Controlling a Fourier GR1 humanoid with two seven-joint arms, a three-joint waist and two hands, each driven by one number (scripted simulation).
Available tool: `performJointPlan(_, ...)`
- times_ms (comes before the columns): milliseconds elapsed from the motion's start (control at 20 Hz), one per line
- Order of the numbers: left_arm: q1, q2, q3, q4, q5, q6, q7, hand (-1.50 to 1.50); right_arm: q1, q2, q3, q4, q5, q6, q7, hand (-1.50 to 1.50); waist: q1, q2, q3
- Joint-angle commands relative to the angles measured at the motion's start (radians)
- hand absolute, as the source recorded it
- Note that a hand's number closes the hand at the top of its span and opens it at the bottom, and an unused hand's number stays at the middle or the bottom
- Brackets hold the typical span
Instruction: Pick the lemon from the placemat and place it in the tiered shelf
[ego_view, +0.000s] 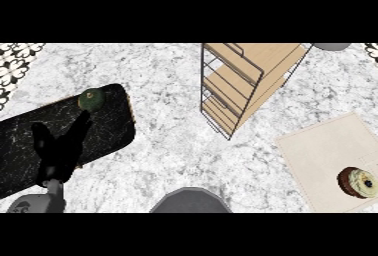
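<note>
Head view looks steeply down on a white and grey marbled tabletop (170, 135). At the left lies a black marbled placemat with rounded corners (111, 125), set at a slant. Near its upper corner sits a small round dark green fruit (91, 99), the lemon of the task by its place on the mat, though it looks green here. The robot's left hand (60, 147), black on a grey forearm, comes in from the lower left and lies over the placemat, its fingers straight and spread, the longest one pointing up toward the fruit and ending just short of it; it holds nothing. At the upper middle stands a tiered shelf of pale wood boards in a thin dark wire frame (247, 80), well apart from the fruit. At the right lies a beige square mat (328, 150) bearing a frosted brown doughnut (359, 182) near its lower right edge.
</note>
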Motion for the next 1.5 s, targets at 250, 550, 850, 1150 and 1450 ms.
performJointPlan(250,0.006,-0.064,-0.026,0.092,-0.016,-0.006,-0.018,0.00,-0.160,0.097,0.096,0.240,0.219,0.057,-0.184,1.50,-0.003,0.013,-0.011)
performJointPlan(550,0.029,-0.034,0.007,0.023,0.012,-0.025,0.042,0.00,-0.161,0.182,0.137,0.396,0.379,-0.011,-0.346,1.50,0.001,0.011,-0.010)
performJointPlan(850,0.021,-0.027,0.006,0.019,0.001,-0.049,0.033,0.00,-0.245,0.241,0.159,0.553,0.490,-0.053,-0.451,1.50,0.000,0.011,-0.010)
performJointPlan(1150,0.039,-0.046,0.016,0.017,-0.011,-0.028,0.031,0.00,-0.257,0.342,0.161,0.650,0.547,-0.140,-0.523,1.50,-0.001,0.010,-0.010)
performJointPlan(1450,0.035,-0.075,0.003,0.017,-0.032,-0.008,0.052,0.00,-0.286,0.328,0.129,0.675,0.548,-0.091,-0.581,1.50,-0.016,0.005,-0.009)
